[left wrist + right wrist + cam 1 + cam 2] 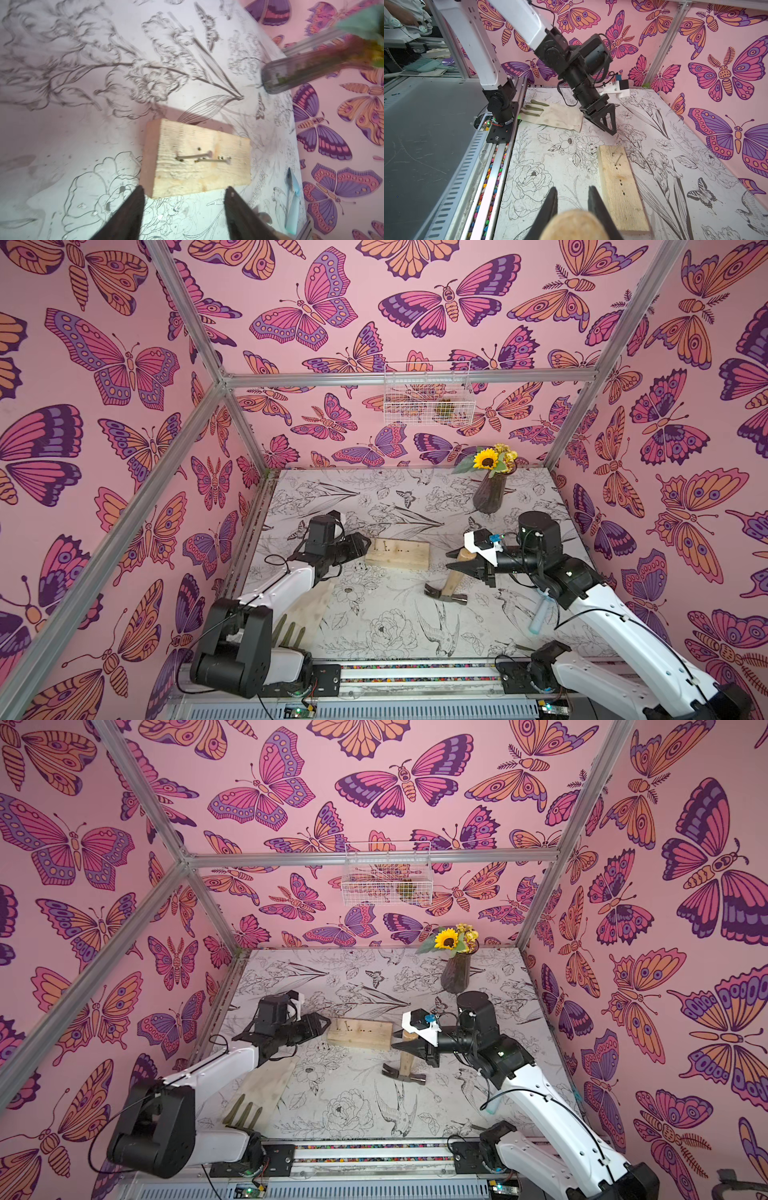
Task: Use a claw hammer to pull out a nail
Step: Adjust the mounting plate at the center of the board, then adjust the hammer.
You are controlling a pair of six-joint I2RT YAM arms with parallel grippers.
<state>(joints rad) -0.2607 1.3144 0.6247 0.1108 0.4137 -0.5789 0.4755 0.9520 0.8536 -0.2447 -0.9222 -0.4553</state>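
Fingers (596, 203) on your right gripper (572, 192) pinch the hammer (452, 583) handle, head down at 6 o'clock; left gripper (184, 190) is spread wide, aimed 3 o'clock at the block (197, 158).

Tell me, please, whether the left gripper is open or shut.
Open: the left gripper shows its two fingers spread wide in the left wrist view, clear of the wood block ahead.
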